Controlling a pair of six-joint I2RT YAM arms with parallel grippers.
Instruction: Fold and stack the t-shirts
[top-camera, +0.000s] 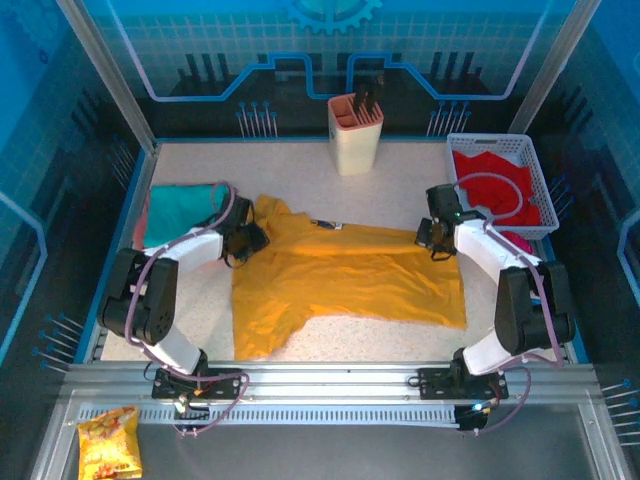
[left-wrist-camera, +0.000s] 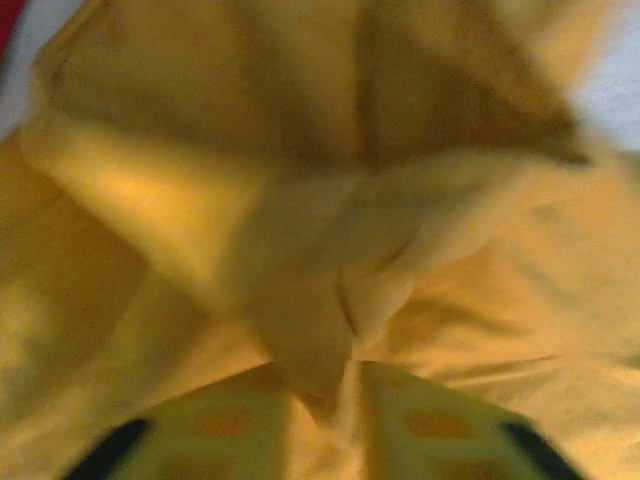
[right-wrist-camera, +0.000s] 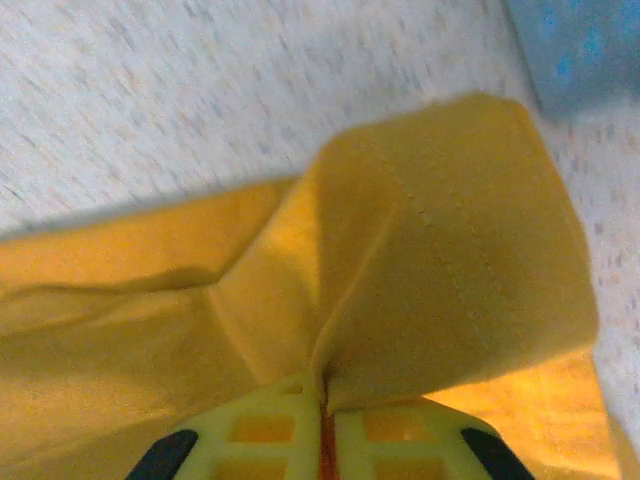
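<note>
While left fingers (left-wrist-camera: 225, 425) and right fingers (right-wrist-camera: 390, 440) clamp opposite edges of the mustard t-shirt (top-camera: 350, 280) (cloth bunched at both), first fold looks underway; next: carry edges across evenly.

- Bench (top-camera: 410, 165): pale top with fine grey-and-beige speckle, matt, bordered by a thin blue edge strip (top-camera: 133, 205) along its left side.
- Back wall (top-camera: 450, 30): blue translucent panel printed with a pale square grid and stepped bright blue and black circuit-style lines.
- Gear emblem (top-camera: 335, 10): light blue, centred at the top of the back wall, cut by the picture edge.
- Side walls, left (top-camera: 40, 120) and right (top-camera: 610, 120): darker blue, same grid print.
- Frame posts, left (top-camera: 105, 70) and right (top-camera: 560, 65): silver metal, slanting up from the rear corners.
- Front rail (top-camera: 330, 378): slotted aluminium, spanning the near edge.
- Front ledge (top-camera: 350, 450): smooth dark grey.
- Light: even, blue-tinted, soft shadows.
</note>
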